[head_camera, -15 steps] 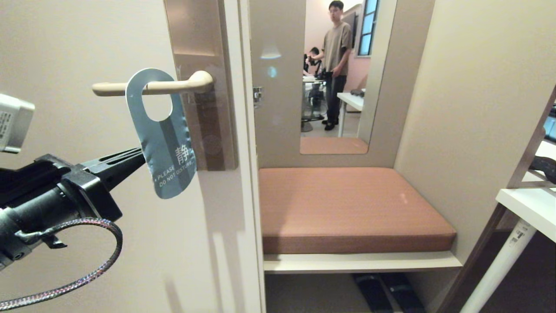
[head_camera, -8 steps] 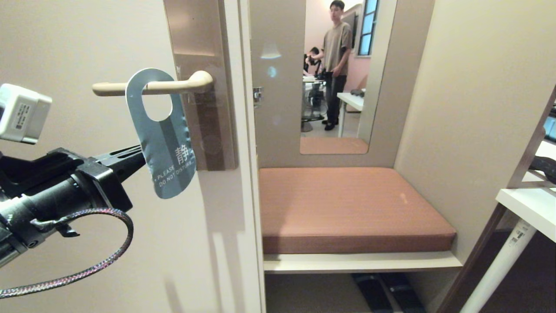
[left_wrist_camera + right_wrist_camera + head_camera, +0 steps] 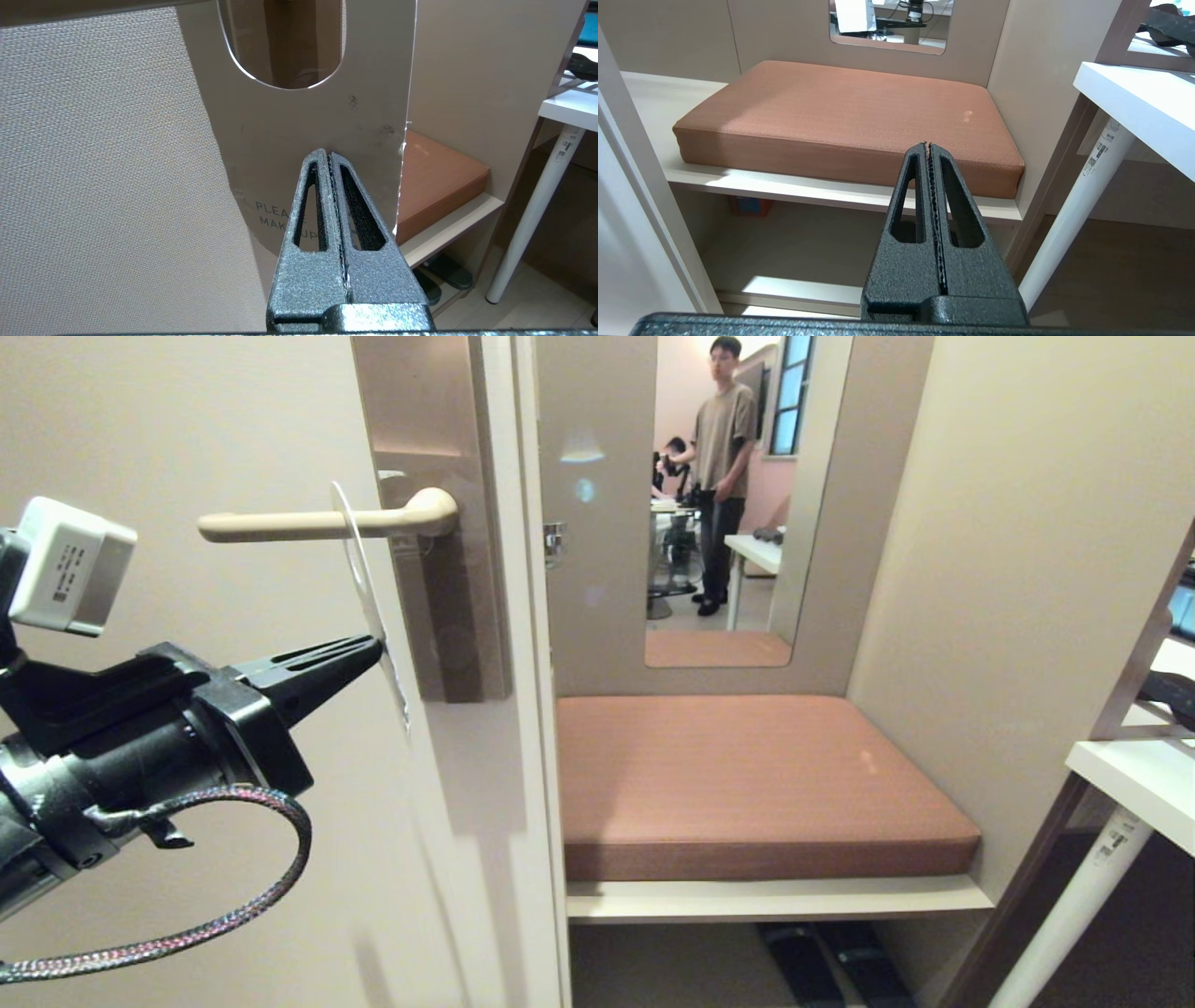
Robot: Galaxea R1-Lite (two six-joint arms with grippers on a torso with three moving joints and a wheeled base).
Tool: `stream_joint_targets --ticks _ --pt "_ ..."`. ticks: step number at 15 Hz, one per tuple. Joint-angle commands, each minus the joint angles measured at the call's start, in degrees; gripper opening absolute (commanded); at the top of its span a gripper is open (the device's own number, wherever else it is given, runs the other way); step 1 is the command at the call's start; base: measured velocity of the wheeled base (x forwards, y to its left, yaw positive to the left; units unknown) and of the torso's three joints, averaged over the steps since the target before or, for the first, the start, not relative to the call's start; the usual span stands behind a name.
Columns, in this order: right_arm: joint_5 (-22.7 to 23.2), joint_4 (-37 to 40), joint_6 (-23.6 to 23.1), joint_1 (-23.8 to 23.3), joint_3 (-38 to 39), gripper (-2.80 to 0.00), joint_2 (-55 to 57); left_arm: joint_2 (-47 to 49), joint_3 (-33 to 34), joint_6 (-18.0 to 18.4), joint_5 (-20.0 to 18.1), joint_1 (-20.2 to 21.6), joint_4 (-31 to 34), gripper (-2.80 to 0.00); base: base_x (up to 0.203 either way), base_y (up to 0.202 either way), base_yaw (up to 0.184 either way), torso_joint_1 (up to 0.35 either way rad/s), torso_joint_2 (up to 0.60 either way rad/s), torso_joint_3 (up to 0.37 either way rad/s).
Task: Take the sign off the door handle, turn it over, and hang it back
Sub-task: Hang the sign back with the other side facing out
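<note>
One closed left gripper, holding nothing, is pressed tip-first against the flat card sign, which is hung edge-on from the slim cream door handle, presumably to swing it clear for grasping.

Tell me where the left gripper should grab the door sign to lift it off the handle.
The sign's lower half, below the oval hole, pinched across its two flat faces from the free vertical edge. It hangs edge-on from the door handle, and the left gripper, shut, only pokes its face.

Cream door handle on brown backplate, sign hung edge-on over it
</note>
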Motion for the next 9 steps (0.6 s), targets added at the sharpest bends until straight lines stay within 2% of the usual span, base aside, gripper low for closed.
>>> stream_joint_targets --ticks 1,5,9 --pt "0.01 -0.04 -0.03 0.02 0.0 -2.8 -0.02 0.42 0.11 -0.01 -0.02 -0.24 -0.22 -2.8 0.0 0.0 0.0 0.0 0.0 0.0" --pt "0.02 -0.04 -0.03 0.02 0.0 -2.8 -0.02 2.76 -0.07 0.12 -0.02 -0.24 -0.71 -2.8 0.0 0.0 0.0 0.0 0.0 0.0" --pt "0.02 -0.04 -0.03 0.02 0.0 -2.8 -0.02 5.48 -0.07 0.13 0.06 -0.42 -7.64 -2.8 0.0 0.0 0.0 0.0 0.0 0.0"
